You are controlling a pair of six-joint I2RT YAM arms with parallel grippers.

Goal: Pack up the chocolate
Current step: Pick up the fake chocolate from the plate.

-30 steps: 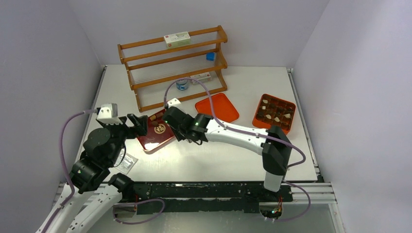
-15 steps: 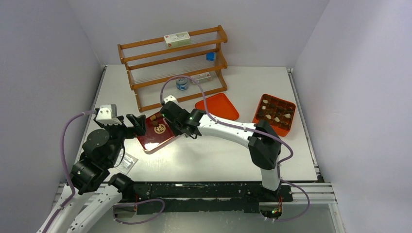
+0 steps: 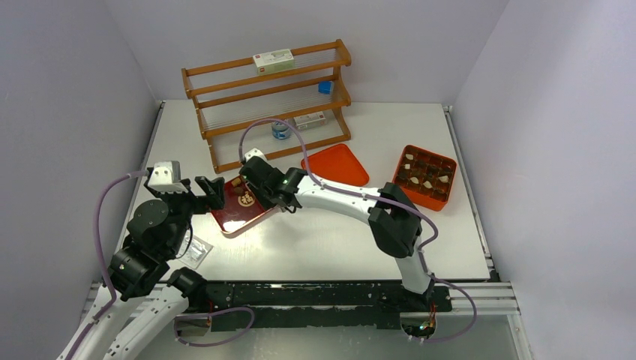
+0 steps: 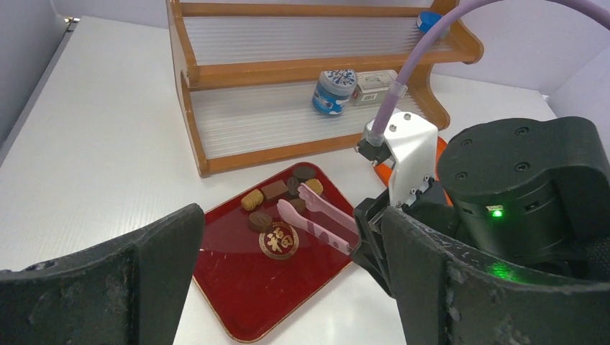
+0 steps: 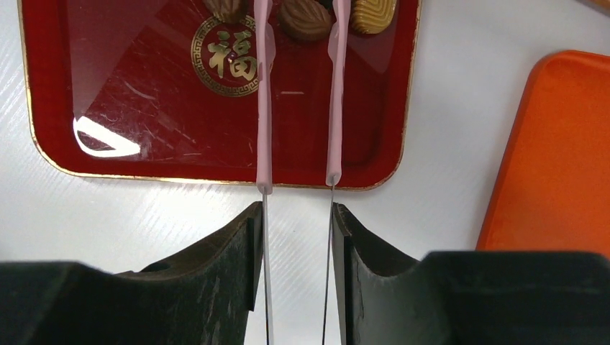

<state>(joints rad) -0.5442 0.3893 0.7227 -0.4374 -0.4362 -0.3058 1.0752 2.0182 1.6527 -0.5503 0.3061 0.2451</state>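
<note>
The right end effector is closed on the thin metal handle end of the pink tongs, squeezing it from both sides. The tongs reach out over the dark red tray with the gold emblem. Their two arms stand apart and run either side of a brown piece of chocolate at the far end of the tray (the tips run off the top of the right wrist view, so whether they touch that piece cannot be told). The left wrist view shows half a dozen or so pieces, dark brown, mid brown and tan. They are bunched in the tray's corner nearest the wooden rack, with the tong tips in among them. More chocolate, brown and cream-white, sits in the compartments of the orange box at the right side of the worktop, well apart from the tray. The flat orange lid lies between the two. The left end effector hangs just beside the tray's left edge with its jaws spread wide and nothing between them. A small jar stands on the rack's lowest shelf.
</note>
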